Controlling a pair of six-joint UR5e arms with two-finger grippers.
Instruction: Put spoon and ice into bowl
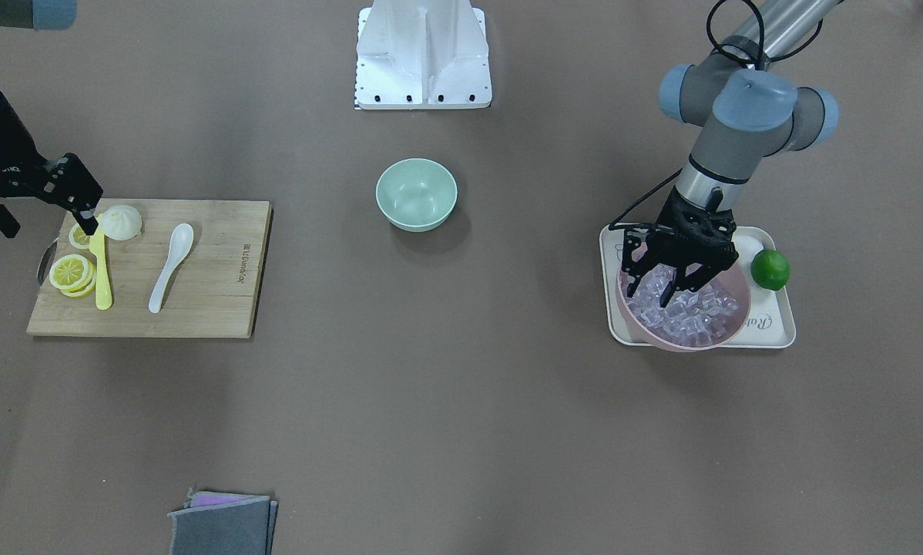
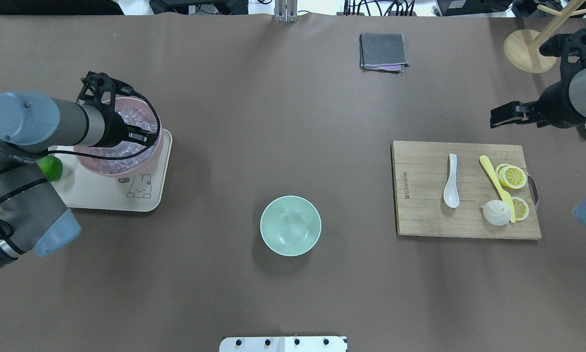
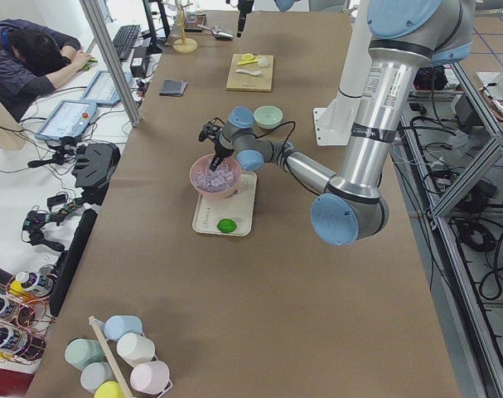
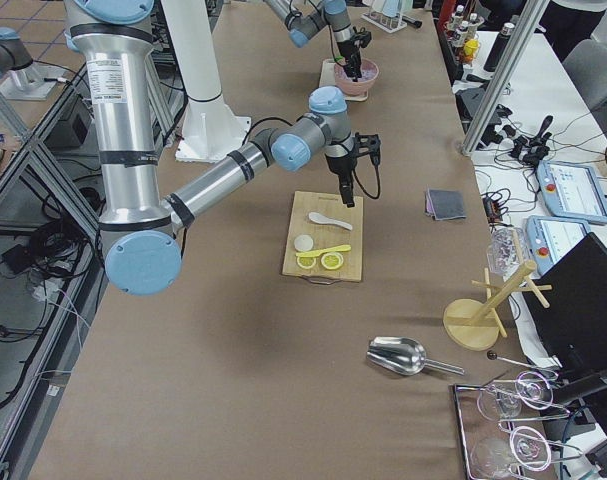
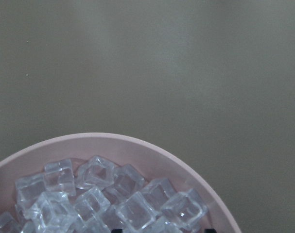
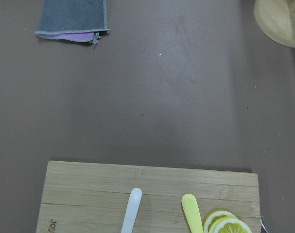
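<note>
Reaching for ice (image 1: 700, 308)
Left fingers (image 1: 673, 285) are hanging partly open over the ice in the pink bowl (image 1: 693, 345), frame right; pinching just one cube is best. Right fingers (image 1: 84, 212), wide open, are waiting near the spoon (image 1: 170, 262), frame left.

Brown-covered table (image 2: 293, 122), aluminium frame posts (image 3: 110, 62), tiled floor (image 4: 33, 15), perhaps terracotta, even light

The left arm (image 2: 29, 205) reaches toward ten o'clock in the overhead view. Its wrist is bent so that the left gripper (image 1: 666, 291) points down at a slant with its fingers spread apart. The right arm (image 2: 584, 95) sits near two o'clock, and the right gripper (image 1: 45, 223) hangs downward with its jaws wide apart.
</note>
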